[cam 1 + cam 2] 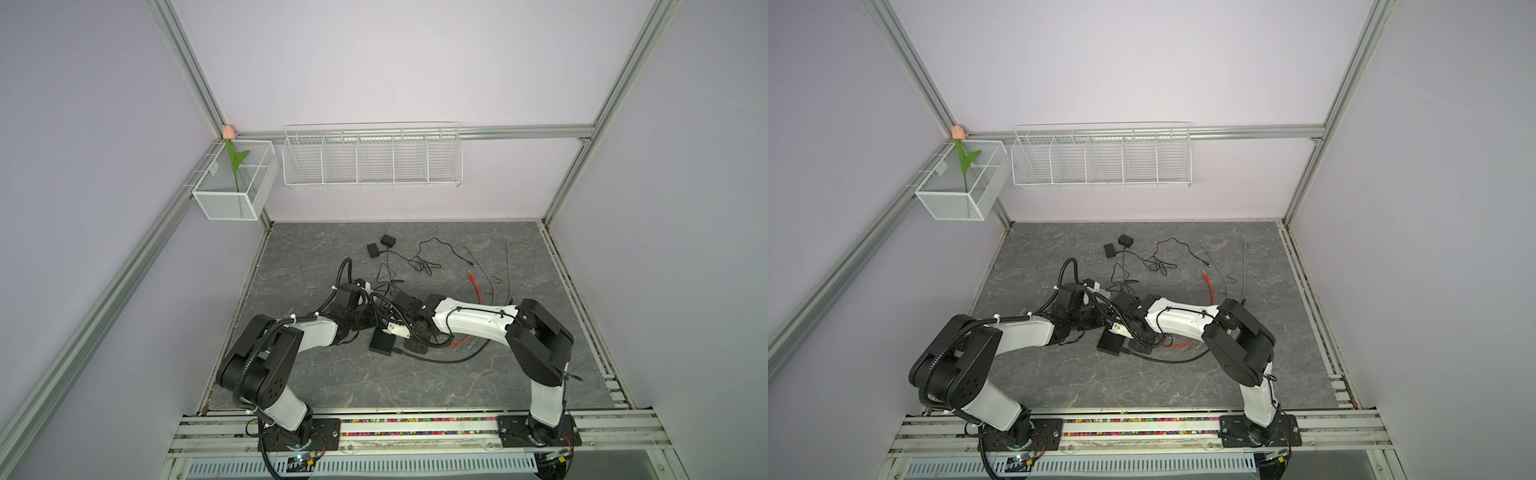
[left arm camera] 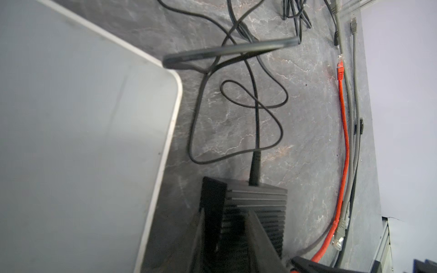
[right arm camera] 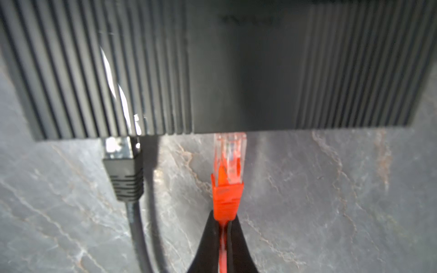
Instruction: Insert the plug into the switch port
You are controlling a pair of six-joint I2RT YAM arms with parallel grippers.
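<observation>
The left end effector [image 2: 233, 219] straddles the ribbed black switch [image 2: 260, 198]; whether it grips yet, I cannot tell. The right end effector [image 3: 223, 224] is clamped on the orange plug [image 3: 228, 179] behind its boot. The plug's clear, boxy tip meets the switch's edge above the marbled counter [image 3: 331, 201]. It seems lined up but not yet seated.

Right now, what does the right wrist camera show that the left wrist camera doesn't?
Only the right wrist view shows the right gripper pinching the orange network cable behind its clear plastic plug, tip at the edge of the black ribbed switch box, beside a black plug set into that edge. Only the left wrist view shows looped thin black wires, grey cables and the orange cable's far end. Both show the switch box, the orange cable and the grey marbled tabletop.
</observation>
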